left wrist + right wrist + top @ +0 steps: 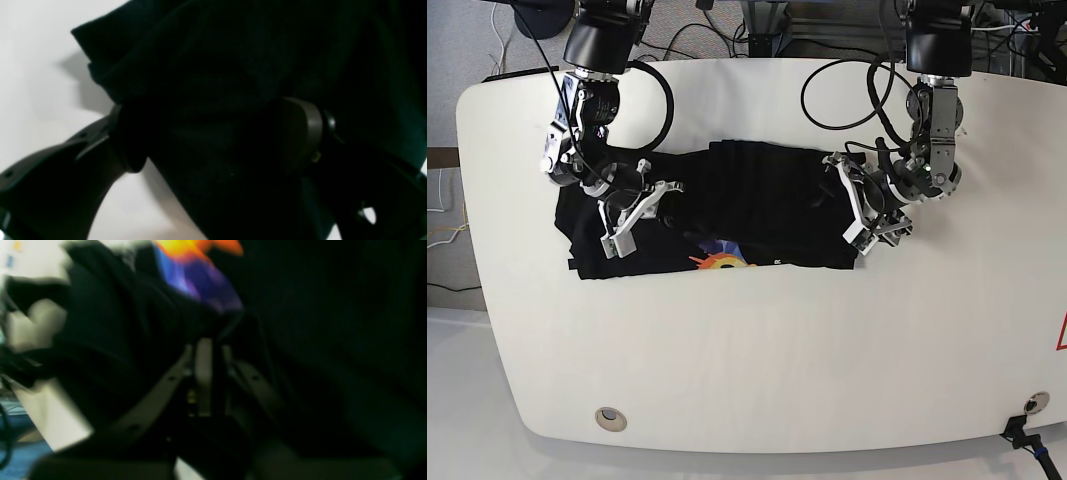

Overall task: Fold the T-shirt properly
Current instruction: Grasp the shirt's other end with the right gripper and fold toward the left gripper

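The table (757, 380) is spanned by the black T-shirt (747, 205), kinda bunched up. Its one edge lies under the open left gripper (860, 207); its other side lies under the closed right gripper (642, 205).

Base view bright and evenly lit, wrist views dim, right wrist heavily blurred, left wrist underexposed with soft shadows

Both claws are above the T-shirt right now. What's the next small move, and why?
Probably move the right claw out to the shirt's left edge, while the left claw stays. The left claw is open, with black cloth loose beneath its fingers, and the right claw looks shut and empty above the cloth near the colourful print. The T-shirt lies rumpled and partly doubled over on the white table, so taking hold of that edge should help straighten it.
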Controlling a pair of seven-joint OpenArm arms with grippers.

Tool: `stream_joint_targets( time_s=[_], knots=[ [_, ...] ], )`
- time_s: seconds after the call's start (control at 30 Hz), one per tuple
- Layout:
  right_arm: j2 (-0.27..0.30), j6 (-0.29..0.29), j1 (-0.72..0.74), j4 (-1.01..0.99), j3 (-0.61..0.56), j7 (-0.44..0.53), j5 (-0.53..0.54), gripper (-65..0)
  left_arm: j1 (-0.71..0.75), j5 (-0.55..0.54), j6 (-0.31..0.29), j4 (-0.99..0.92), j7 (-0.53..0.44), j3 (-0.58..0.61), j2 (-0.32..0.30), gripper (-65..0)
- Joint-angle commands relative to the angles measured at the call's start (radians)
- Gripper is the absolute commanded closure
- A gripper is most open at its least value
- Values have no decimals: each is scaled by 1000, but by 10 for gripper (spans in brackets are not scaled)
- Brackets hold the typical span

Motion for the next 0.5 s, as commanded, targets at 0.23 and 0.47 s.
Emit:
stream_joint_targets(
  time_s=[0.23,0.47],
  knots=[
    [121,-121,63,249,90,-22,197,-412,3,10,-1,-1,48,3,-20,-513],
    [256,-135,78,10,159,58,107,-476,7,10,-1,5,48,0,-22,-513]
  ],
)
